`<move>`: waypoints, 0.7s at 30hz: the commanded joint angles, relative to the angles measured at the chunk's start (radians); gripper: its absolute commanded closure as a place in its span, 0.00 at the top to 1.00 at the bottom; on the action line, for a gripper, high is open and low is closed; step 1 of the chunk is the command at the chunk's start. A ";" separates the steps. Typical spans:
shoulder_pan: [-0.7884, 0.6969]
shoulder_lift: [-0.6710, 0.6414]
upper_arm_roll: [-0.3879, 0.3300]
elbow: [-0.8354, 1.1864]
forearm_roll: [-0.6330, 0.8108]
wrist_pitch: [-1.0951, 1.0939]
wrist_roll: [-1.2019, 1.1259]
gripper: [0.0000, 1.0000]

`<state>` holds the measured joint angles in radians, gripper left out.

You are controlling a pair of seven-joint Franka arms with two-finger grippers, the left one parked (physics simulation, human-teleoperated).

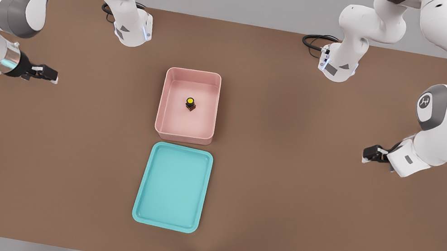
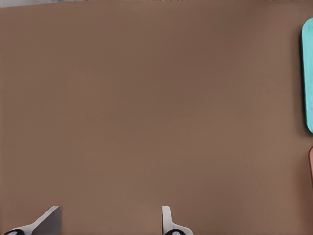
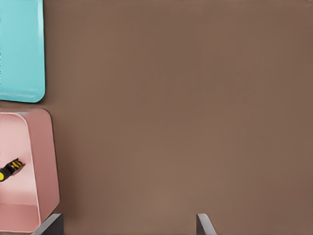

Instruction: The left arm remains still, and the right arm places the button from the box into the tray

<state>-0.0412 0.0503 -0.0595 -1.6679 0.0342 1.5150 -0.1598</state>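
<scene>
Pincer (image 1: 366, 156) spread apart, holding nothing, well away from box (image 1: 183, 137); button (image 1: 190, 103) inside box.

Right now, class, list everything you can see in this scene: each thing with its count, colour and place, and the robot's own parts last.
Table: one, brown, under everything.
Box: one, pale pink, mid-table, tall-walled.
Button: one, yellow cap on dark block, upright inside the box.
Tray: one, teal, just nearer the front view's bottom edge than the box, nothing in it.
Grippers: two, black, open, on the working arms at the front view's left and right, over bare table well apart from the box.
</scene>
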 commanded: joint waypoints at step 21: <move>0.891 0.121 0.030 -0.266 0.042 0.599 0.965 1.00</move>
<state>0.8461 0.1709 -0.0300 -1.9160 0.0726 1.8996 0.3355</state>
